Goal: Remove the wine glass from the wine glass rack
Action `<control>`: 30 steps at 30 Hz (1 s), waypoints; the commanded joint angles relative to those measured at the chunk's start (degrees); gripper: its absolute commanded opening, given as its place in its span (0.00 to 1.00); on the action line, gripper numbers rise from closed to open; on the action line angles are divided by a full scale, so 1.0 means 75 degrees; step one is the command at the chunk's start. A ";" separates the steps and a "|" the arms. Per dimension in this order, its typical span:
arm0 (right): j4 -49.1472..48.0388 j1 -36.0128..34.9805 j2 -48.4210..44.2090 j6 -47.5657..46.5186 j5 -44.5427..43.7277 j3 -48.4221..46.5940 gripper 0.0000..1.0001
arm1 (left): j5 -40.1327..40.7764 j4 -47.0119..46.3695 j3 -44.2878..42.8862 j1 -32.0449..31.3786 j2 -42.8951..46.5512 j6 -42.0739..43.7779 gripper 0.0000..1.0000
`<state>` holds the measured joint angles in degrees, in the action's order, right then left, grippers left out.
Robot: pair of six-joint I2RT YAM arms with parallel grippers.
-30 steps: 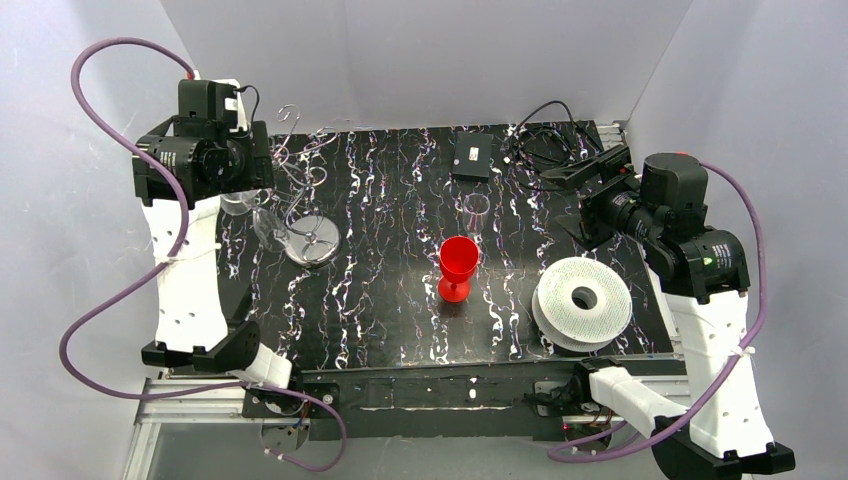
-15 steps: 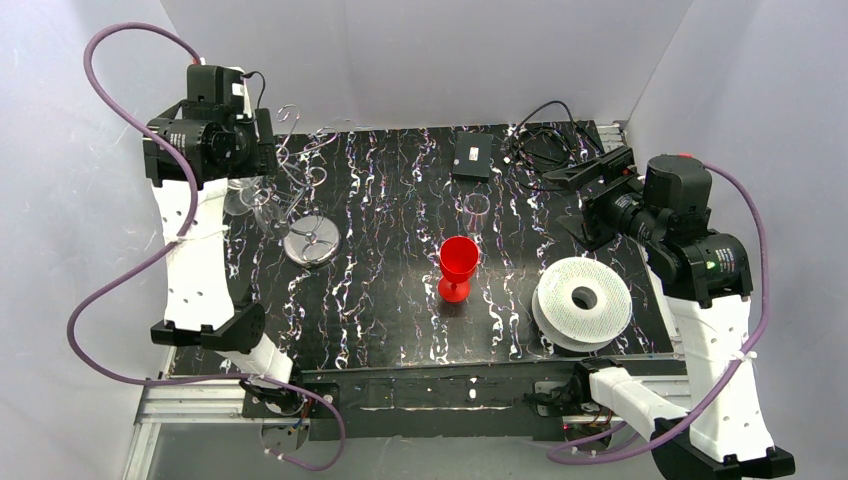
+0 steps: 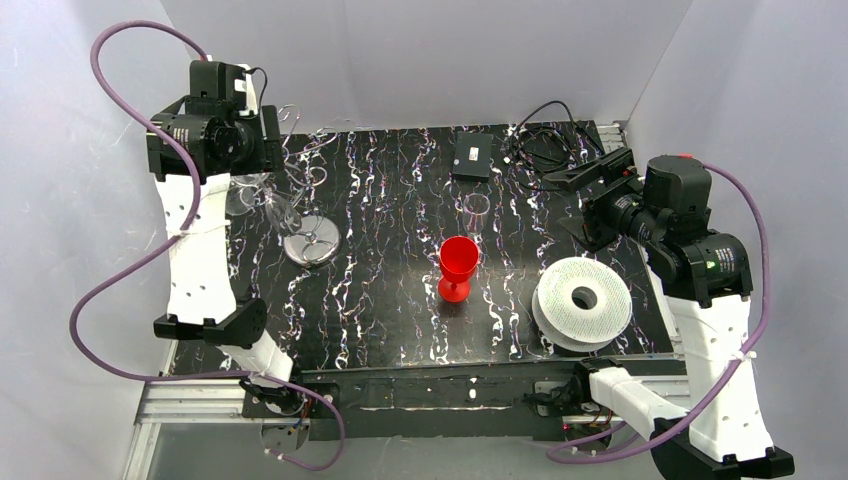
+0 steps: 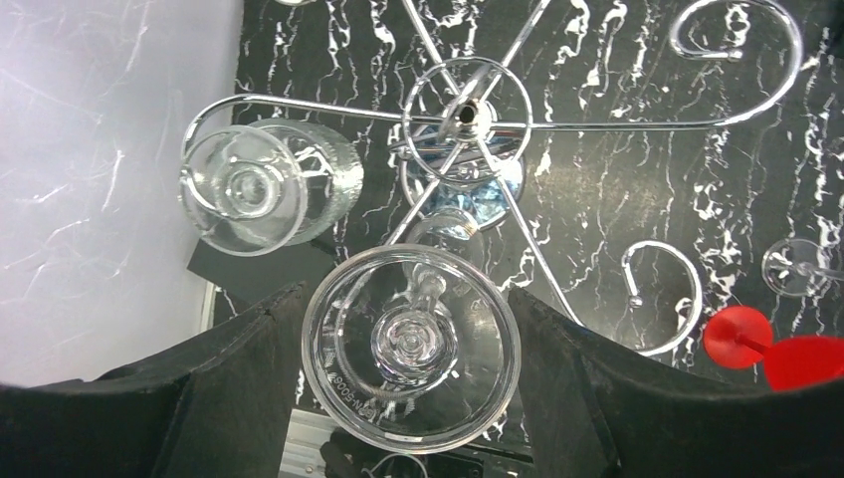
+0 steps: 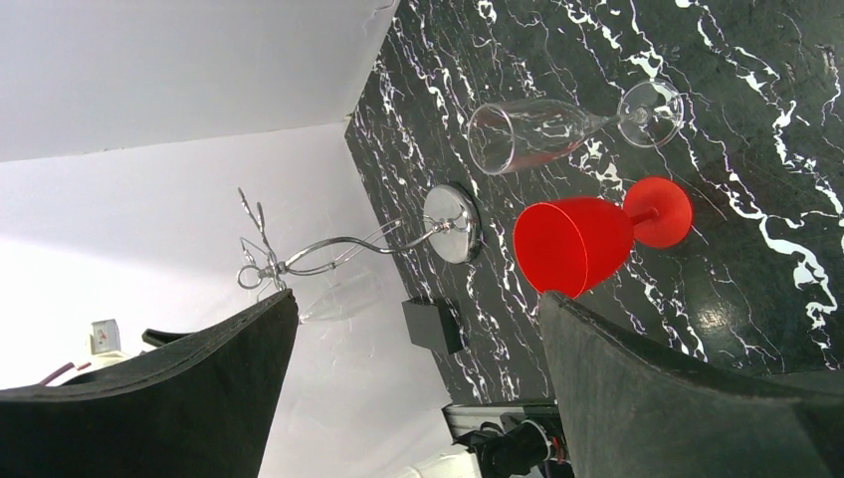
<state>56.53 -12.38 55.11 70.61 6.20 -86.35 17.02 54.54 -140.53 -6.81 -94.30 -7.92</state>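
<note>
The wine glass rack (image 3: 311, 240) stands at the back left, silver wire arms on a round shiny base; its hub shows in the left wrist view (image 4: 468, 115). A clear wine glass (image 4: 410, 344) hangs upside down at one rack arm, its round foot between my left fingers. My left gripper (image 4: 408, 299) is shut on that foot, above the rack (image 3: 268, 175). A second clear glass (image 4: 249, 189) hangs on another arm. My right gripper (image 5: 418, 299) is open and empty, held in the air at the right (image 3: 580, 200).
A red goblet (image 3: 458, 265) stands mid-table. A clear glass (image 3: 477, 212) stands behind it. A white ridged spool (image 3: 583, 300) sits front right. A black box (image 3: 471, 155) and cables (image 3: 545, 130) lie at the back. White walls close in on three sides.
My left arm has swung up and toward the back wall, and the glass at its fingers has shifted a little back and right beside the rack. The right arm has not moved.
</note>
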 commanded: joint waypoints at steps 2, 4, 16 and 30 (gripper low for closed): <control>-0.0160 0.0043 -0.0015 -0.0162 0.0045 0.0013 0.99 | -0.0574 0.2609 -0.0087 0.0017 0.0017 0.0042 0.37; -0.0169 0.0044 -0.0016 -0.0177 0.0058 0.0008 0.98 | -0.0825 0.2533 -0.0066 0.0017 0.0059 0.0070 0.35; -0.1604 0.0057 -0.0241 -0.1142 0.0664 0.0733 0.97 | -0.3043 0.2271 0.0778 -0.0102 0.0790 0.0127 0.30; -0.4602 0.0037 0.0720 -0.2643 0.4978 0.0965 0.94 | -0.5371 0.2164 0.1548 -0.0674 0.1428 0.0206 0.30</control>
<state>32.10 -12.16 59.07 55.37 30.06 -78.94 -15.35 54.48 -131.00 -10.92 -85.71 -6.57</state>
